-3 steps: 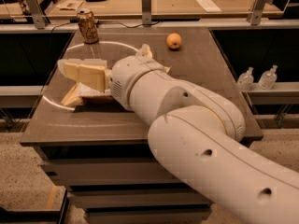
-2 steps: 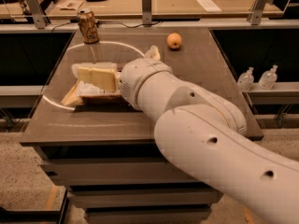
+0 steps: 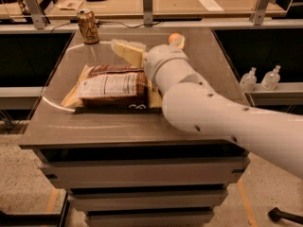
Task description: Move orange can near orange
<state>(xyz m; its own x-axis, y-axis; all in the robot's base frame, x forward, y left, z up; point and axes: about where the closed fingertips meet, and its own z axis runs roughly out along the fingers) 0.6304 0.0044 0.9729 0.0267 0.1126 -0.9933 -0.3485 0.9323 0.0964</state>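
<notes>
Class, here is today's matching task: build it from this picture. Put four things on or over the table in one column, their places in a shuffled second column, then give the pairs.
Column one:
1. orange can
2. orange
3. snack bag
4. gripper

Column two:
A. lying flat in the middle of the table
B. standing upright at the far left corner
C. above the table, between can and orange
D. at the far edge, partly hidden behind the arm

Pairs: 1-B, 2-D, 3-A, 4-C
</notes>
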